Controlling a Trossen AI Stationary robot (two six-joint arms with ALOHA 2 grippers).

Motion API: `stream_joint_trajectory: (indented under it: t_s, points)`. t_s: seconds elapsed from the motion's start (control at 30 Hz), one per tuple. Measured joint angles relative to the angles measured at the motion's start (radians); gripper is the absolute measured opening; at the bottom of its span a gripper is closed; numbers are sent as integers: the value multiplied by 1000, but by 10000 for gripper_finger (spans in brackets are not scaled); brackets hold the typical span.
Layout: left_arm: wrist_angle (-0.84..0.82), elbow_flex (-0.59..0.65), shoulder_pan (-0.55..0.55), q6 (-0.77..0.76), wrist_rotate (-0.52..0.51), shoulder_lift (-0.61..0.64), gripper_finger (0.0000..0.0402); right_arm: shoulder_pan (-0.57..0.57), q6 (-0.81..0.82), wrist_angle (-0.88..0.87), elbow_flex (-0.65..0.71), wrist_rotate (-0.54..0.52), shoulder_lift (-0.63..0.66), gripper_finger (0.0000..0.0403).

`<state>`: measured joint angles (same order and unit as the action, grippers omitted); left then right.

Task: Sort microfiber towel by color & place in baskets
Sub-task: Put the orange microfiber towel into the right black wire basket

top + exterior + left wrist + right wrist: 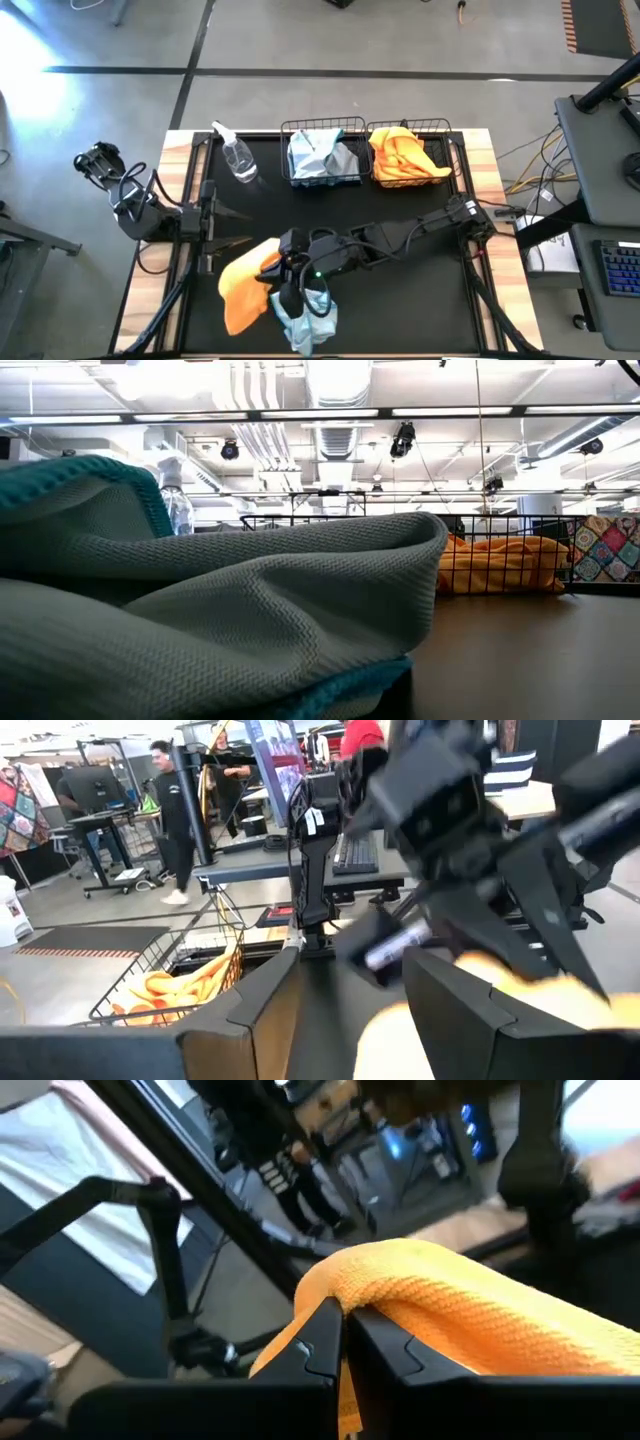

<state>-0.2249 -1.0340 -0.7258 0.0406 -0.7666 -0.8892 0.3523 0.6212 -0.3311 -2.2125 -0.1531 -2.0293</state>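
The left basket (322, 178) holds a blue-grey towel (318, 152); the right basket (412, 178) holds orange towels (405, 155). The right end effector (345, 1330) pinches a loose orange towel (480, 1310) near the counter's (400, 300) front. The left end effector (345, 1010) is open, empty.

Two baskets side by side at table's (480, 150) far edge, centre: left basket (322, 152) w/ towel in it, right basket (411, 152) w/ towel (405, 155) in it. Spray bottle (236, 155) lies just left of left basket. Near edge, left of centre: two loose towels (248, 285) (306, 315) touching, right gripper (272, 268) over them. Left arm at left edge.
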Motion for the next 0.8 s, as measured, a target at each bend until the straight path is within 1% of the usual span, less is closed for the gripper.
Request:
stream_joint_trajectory:
  t_s: [0.2, 0.3, 0.43, 0.53, 0.6, 0.8]
  points:
    - [-50, 0, 0, -59, 2, 12, 165, 0, -45, -39, -46, -97, 0, 9]
    - [-78, 0, -2, -98, 8, 21, 165, -2, -43, -135, -66, -174, 0, 9]
    - [-90, 0, -2, -122, 50, 32, 165, -6, -8, -299, -106, -306, -1, 9]
    - [-90, 0, -3, -139, 60, 37, 165, -8, 18, -391, -129, -399, -1, 9]
    - [-90, 0, -6, -146, 63, 39, 165, -9, 19, -432, -142, -450, -1, 9]
    - [-90, 0, -14, -181, 79, 40, 165, -16, -5, -479, -143, -567, 24, 9]
